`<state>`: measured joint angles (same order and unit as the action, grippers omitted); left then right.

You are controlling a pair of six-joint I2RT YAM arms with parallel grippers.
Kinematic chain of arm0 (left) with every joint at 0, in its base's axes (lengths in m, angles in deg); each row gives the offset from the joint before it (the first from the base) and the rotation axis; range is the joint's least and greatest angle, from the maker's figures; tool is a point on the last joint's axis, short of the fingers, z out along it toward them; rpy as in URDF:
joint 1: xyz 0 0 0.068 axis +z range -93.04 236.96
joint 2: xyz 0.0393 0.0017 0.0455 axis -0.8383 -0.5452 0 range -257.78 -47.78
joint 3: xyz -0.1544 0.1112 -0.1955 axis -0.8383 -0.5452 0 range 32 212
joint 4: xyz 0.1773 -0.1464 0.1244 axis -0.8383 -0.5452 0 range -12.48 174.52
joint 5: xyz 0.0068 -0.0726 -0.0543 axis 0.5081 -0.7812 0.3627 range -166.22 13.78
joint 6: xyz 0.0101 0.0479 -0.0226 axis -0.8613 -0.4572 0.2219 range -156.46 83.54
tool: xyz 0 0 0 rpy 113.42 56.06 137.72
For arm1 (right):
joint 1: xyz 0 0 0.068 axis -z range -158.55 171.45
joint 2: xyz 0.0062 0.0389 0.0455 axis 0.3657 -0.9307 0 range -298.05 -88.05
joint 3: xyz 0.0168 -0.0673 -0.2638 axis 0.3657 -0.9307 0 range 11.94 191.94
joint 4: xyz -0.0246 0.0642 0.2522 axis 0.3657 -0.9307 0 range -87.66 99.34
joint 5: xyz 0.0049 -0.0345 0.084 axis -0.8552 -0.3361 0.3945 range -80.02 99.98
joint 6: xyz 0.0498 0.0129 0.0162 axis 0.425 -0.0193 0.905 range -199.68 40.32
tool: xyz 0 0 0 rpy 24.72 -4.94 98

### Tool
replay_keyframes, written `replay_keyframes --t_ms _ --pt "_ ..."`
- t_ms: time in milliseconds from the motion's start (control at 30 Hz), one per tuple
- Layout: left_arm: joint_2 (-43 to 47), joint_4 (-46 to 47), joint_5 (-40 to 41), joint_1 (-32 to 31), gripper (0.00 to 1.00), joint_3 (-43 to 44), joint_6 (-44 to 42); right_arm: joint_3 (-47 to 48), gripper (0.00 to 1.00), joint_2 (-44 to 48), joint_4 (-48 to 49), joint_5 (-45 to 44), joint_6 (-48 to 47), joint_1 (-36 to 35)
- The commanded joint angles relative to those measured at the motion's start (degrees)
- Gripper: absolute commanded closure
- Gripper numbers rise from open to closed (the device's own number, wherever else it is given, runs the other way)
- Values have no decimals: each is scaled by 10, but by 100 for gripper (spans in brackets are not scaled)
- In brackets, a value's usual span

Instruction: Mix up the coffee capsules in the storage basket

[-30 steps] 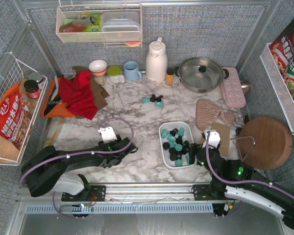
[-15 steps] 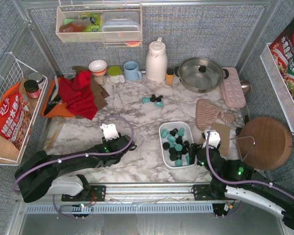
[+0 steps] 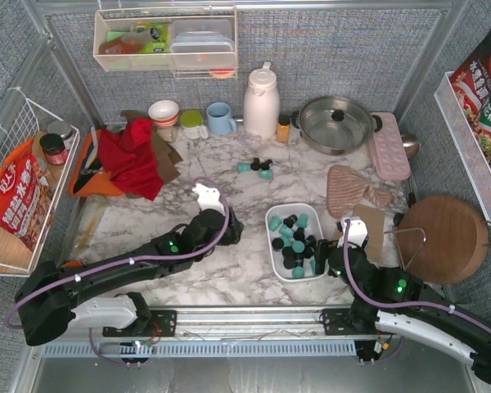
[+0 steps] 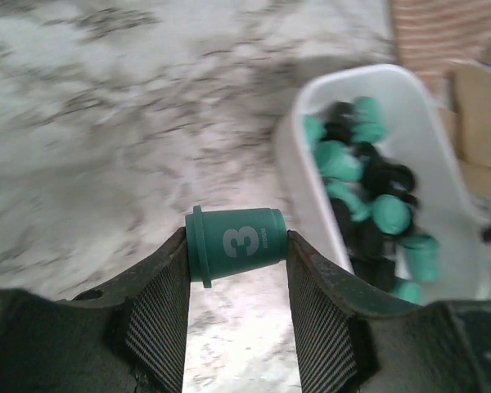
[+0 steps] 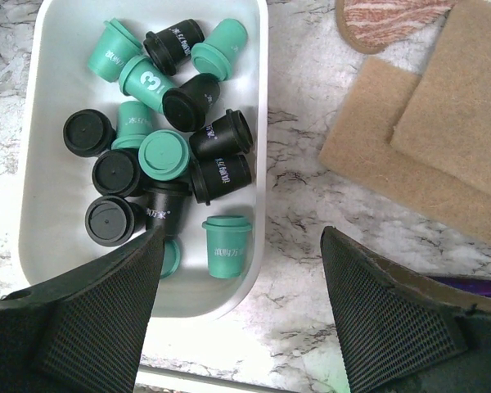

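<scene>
Pinching teal capsule [image 4: 234,242] — left gripper [image 4: 237,255]

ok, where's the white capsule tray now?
The tray sits right of centre in the top view, just ahead of the right fingers, left of the tan pads.

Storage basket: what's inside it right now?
Teal and black coffee capsules, jumbled, some upright, some tipped over. The right end effector covers part of one teal capsule at the near edge; anything beneath the pile is hidden.
</scene>
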<state>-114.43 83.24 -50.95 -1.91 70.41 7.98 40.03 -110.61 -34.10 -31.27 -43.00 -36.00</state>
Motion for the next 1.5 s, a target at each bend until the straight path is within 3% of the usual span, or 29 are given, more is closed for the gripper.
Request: replay_keyframes --t_ms 0,267,533,800,1267,1467 --pt "-16 105 -89 -34 55 29 -86 -1 19 -2 13 0 -7 0" --pt "-108 142 -131 -70 62 90 -117 -1 19 3 12 3 -6 2" --pt "-232 131 -207 -94 56 159 -118 -4 19 22 7 1 0 2" --pt "-305 93 -194 -111 43 212 -110 -5 19 29 5 0 2 2" --pt "-348 18 -137 -155 44 247 -110 -5 18 33 7 -3 -4 3" --pt "-355 41 -120 -162 42 252 -119 -3 18 31 7 -3 -6 4"
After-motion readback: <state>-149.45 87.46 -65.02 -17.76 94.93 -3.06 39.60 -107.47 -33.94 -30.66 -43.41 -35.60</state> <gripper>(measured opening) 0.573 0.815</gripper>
